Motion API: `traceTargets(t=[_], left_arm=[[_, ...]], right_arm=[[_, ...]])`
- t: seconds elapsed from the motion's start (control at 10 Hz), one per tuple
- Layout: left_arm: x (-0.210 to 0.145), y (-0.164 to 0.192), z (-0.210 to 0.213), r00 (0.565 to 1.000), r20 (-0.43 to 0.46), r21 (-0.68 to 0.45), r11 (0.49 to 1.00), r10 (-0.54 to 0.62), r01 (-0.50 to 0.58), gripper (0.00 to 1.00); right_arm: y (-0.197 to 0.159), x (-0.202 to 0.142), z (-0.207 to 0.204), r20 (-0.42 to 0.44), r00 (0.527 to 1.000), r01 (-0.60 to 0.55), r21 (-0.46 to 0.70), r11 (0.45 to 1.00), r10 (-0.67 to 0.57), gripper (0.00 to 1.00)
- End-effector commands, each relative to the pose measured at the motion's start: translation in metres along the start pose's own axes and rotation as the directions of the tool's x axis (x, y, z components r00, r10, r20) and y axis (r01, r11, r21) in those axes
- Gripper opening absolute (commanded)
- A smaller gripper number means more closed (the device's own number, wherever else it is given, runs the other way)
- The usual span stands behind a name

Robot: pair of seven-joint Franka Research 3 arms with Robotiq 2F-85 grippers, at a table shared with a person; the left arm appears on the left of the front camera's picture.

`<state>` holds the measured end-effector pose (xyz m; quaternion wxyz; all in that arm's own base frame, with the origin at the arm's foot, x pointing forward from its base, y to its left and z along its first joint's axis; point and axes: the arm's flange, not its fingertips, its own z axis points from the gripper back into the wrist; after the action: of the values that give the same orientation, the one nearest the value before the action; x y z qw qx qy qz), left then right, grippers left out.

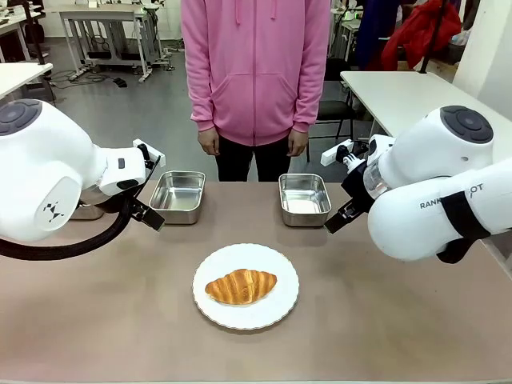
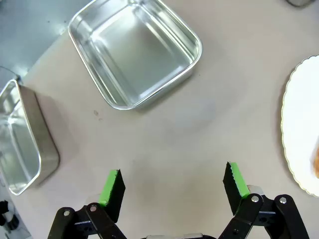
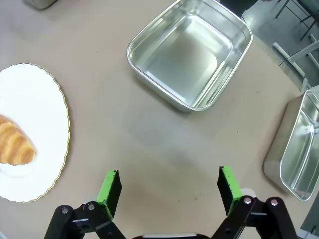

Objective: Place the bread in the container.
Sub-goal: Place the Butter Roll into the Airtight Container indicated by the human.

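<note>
The bread (image 1: 240, 286) is a golden-brown croissant lying on a round white plate (image 1: 280, 268) at the table's near middle. Two steel containers stand beyond it, one to the left (image 1: 178, 196) and one to the right (image 1: 304, 198), both empty. My left gripper (image 1: 148, 213) hovers beside the left container (image 2: 134, 50), open with nothing between its green pads (image 2: 113, 183). My right gripper (image 1: 340, 218) hangs beside the right container (image 3: 189, 55), also open and empty. In the right wrist view the bread (image 3: 15, 142) shows at the left edge on the plate (image 3: 35, 99).
Another steel pan (image 2: 20, 144) sits at the table's left end and one more (image 3: 299, 144) at the right end. A person in a pink hoodie (image 1: 256, 72) stands at the far side, hands down. Bare tabletop lies between plate and pans.
</note>
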<state>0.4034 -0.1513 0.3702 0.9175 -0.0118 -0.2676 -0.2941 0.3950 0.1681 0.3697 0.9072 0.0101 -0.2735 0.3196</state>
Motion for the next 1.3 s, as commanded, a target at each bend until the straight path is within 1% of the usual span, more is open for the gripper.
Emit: traceTargets(t=[0.0, 0.4, 0.5, 0.6, 0.7, 0.9, 1.0, 1.1, 1.2], left_arm=[[0.0, 0.0, 0.0, 1.0, 0.0, 0.0, 1.0, -0.001, 0.001, 1.0], [0.0, 0.0, 0.0, 1.0, 0.0, 0.0, 1.0, 0.0, 0.0, 1.0], [0.002, 0.02, 0.014, 0.999, 0.04, -0.008, 1.0, -0.002, 0.003, 1.0], [0.006, 0.04, 0.031, 0.998, 0.067, -0.028, 1.0, 0.002, 0.0, 1.0], [0.011, 0.063, 0.045, 0.997, 0.076, -0.081, 0.997, -0.005, 0.011, 1.0], [0.02, 0.106, 0.078, 0.994, 0.107, -0.158, 0.986, -0.031, 0.048, 1.0], [0.019, 0.127, 0.091, 0.992, 0.11, -0.194, 0.978, -0.055, 0.075, 1.0], [0.013, 0.152, 0.098, 0.992, 0.108, -0.225, 0.97, -0.069, 0.092, 1.0], [0.003, 0.184, 0.103, 0.987, 0.111, -0.273, 0.952, -0.114, 0.14, 1.0]], right_arm=[[0.0, 0.0, 0.0, 0.0, 1.0, 0.001, 0.0, 1.0, -0.001, 1.0], [0.0, 0.0, 0.0, 0.0, 1.0, 0.0, 0.0, 1.0, 0.0, 1.0], [-0.021, -0.005, 0.013, 0.029, 0.999, 0.036, -0.019, 0.999, -0.036, 1.0], [-0.044, -0.014, 0.026, 0.057, 0.997, 0.05, -0.025, 0.998, -0.048, 1.0], [-0.065, -0.027, 0.038, 0.08, 0.995, 0.07, -0.037, 0.997, -0.067, 1.0], [-0.106, -0.069, 0.063, 0.154, 0.982, 0.12, -0.054, 0.991, -0.111, 1.0], [-0.118, -0.089, 0.071, 0.194, 0.973, 0.141, -0.05, 0.989, -0.128, 1.0], [-0.13, -0.109, 0.076, 0.233, 0.964, 0.142, -0.045, 0.989, -0.128, 1.0], [-0.144, -0.128, 0.08, 0.276, 0.955, 0.123, -0.034, 0.992, -0.109, 1.0]])
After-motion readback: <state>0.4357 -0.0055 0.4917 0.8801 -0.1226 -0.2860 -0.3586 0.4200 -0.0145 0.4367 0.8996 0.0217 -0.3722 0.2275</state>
